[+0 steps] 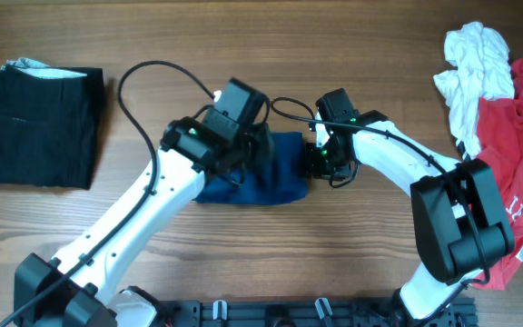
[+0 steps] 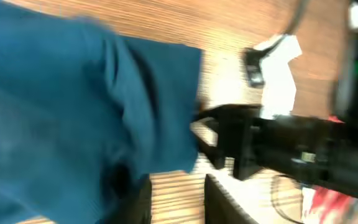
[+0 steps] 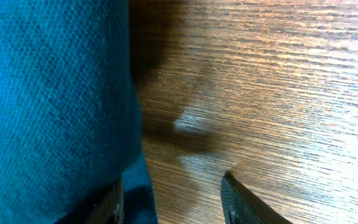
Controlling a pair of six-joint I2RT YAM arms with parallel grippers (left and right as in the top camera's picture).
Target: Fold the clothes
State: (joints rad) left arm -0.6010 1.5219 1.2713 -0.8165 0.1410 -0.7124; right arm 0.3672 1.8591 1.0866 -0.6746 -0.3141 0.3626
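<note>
Blue shirt [image 1: 275, 182] lies mid-counter [image 1: 334, 54], already a compact bundle, long axis L–R across our reach. R fingers [image 3: 240, 202] stand apart at its R end. The hem sits just inside the gap against one finger, bare wood by the other, so no pinch. L fingers [image 2: 140, 204] are over the bundle's middle. That view is blurred, but wood shows between them, so we read them as parted, holding nothing. Both arms are at the cloth. We judge the next fold takes the R end leftward along that axis, so R must shift cloth-ward first.
</note>
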